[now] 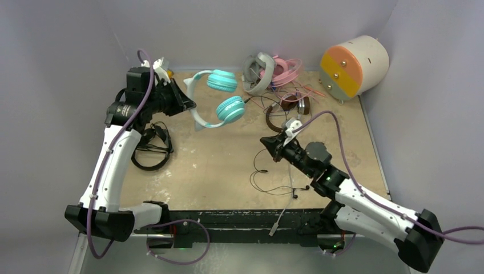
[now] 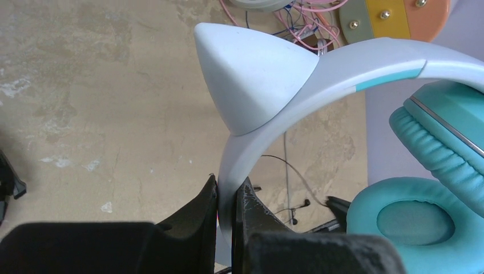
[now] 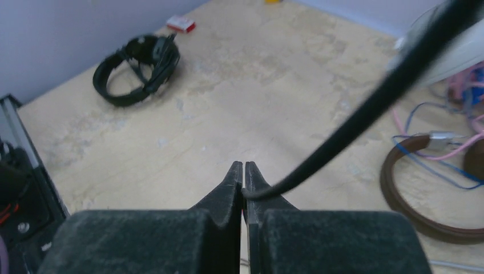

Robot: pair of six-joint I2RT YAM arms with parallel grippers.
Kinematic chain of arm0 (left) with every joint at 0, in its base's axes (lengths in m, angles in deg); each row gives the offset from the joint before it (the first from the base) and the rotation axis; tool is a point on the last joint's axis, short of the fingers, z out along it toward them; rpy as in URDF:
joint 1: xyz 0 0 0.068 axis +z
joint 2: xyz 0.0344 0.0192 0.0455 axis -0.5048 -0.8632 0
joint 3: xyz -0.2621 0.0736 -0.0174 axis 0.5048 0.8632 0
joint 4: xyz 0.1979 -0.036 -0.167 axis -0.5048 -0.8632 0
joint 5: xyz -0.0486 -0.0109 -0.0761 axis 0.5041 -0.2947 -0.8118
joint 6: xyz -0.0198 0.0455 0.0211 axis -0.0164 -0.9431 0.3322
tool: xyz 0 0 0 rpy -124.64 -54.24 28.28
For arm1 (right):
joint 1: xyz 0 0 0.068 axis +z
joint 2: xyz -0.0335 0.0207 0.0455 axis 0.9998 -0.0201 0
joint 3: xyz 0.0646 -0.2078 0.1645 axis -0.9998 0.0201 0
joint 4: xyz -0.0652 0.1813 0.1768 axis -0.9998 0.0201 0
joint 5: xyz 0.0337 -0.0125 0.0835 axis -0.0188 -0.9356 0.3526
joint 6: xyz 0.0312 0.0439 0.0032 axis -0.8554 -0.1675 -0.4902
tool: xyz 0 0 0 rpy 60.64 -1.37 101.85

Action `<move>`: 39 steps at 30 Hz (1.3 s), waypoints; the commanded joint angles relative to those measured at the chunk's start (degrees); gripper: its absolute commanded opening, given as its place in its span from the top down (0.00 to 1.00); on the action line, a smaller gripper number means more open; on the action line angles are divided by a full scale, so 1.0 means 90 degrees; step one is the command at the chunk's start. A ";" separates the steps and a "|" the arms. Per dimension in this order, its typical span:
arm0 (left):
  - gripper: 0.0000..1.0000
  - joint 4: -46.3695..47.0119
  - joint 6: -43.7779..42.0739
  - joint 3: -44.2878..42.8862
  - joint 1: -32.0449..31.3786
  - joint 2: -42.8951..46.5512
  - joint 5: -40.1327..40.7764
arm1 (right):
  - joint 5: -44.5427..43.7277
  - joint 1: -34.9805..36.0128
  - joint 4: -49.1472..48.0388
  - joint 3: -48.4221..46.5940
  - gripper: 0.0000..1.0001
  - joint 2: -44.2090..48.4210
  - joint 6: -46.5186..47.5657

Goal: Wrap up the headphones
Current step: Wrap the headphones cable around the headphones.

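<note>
The teal-and-white headphones [image 1: 230, 108] hang above the table at the back left. My left gripper [image 1: 185, 103] is shut on their white headband [image 2: 268, 131], just below the cat-ear point, with the left gripper [image 2: 228, 185] pinching the band from both sides. My right gripper [image 1: 267, 141], at mid table, is shut on a thin black cable [image 3: 354, 123]. The cable leaves the right gripper [image 3: 243, 168] and rises to the upper right. More black cable [image 1: 268, 182] lies looped on the table below that arm.
Black headphones [image 1: 151, 149] lie at the left by the left arm. Brown headphones [image 1: 285, 111], a grey-white pair [image 1: 259, 74] and a pink pair [image 1: 285, 69] are tangled with thin wires at the back. A cream cylinder [image 1: 353, 65] stands in the back right corner.
</note>
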 commanded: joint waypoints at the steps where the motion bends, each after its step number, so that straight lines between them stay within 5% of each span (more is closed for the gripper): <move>1: 1.00 0.0883 -0.0637 0.0534 0.0027 0.0396 0.0109 | -0.0915 -0.0007 0.1103 -0.0944 1.00 0.0846 0.0086; 7: 1.00 0.1264 -0.1115 0.1338 -0.0690 0.0451 0.1309 | -0.1098 -0.0011 0.3329 -0.2857 1.00 0.0701 0.0718; 11: 1.00 0.1056 -0.1563 0.1286 -0.1755 0.0104 0.2704 | -0.0441 -0.0006 0.5105 -0.4834 1.00 -0.0383 0.1359; 16: 1.00 0.0908 -0.1703 0.1151 -0.2172 -0.0258 0.3131 | 0.0732 0.0082 0.6958 -0.6424 1.00 -0.1748 0.1613; 39: 1.00 0.1404 -0.2254 0.0681 -0.2582 -0.0746 0.2650 | 0.3896 0.0544 0.7611 -0.7175 1.00 -0.3394 0.2324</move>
